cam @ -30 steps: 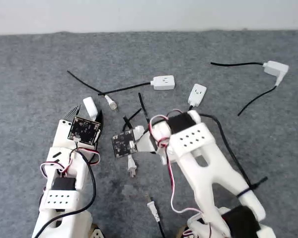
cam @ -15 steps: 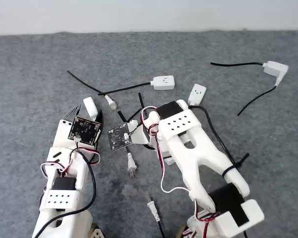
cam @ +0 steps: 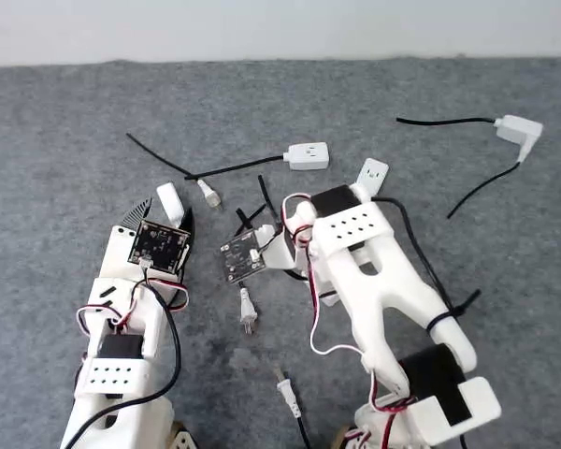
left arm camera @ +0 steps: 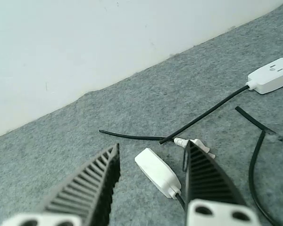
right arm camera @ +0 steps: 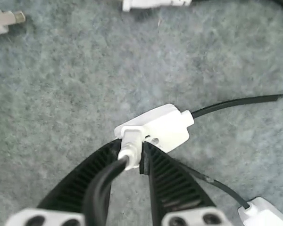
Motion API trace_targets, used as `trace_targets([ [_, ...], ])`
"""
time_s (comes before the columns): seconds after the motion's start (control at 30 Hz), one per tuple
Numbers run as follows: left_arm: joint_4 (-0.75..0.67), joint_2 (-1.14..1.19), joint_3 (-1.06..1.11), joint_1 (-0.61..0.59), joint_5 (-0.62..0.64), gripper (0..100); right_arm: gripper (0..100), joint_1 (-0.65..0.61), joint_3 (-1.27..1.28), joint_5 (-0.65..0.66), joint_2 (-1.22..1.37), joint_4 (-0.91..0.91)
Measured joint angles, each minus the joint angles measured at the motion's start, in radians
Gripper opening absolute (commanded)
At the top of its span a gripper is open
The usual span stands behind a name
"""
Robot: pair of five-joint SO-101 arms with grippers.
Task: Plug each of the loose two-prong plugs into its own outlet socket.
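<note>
My right gripper is shut on a white two-prong plug with a black cord. The plug's front end is against the end of a white outlet socket lying on the grey mat. In the high view the right arm sits mid-table with its wrist board turned left. My left gripper is open, its fingers either side of another white socket on the mat, also seen in the high view. Loose plugs lie at the left, centre and near edge.
Other white sockets lie at the back middle, beside the right arm and at the far right, each with a black cord. Loose cords cross the mat between the arms. A pale wall runs along the far edge.
The right arm has swung and its wrist has shifted a little away from the near edge and turned, still holding the plug. The left arm has stayed still.
</note>
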Motion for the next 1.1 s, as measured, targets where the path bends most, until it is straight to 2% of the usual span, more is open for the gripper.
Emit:
trace_targets([
  [0.4, 0.000, 0.000, 0.000, 0.000, 0.000, 22, 0.8, 0.014, -0.086, 0.006, 0.000, 0.002],
  [1.1, 0.000, 0.000, 0.000, 0.000, 0.000, 22, 0.8, 0.038, -0.003, 0.071, 0.000, 0.002],
])
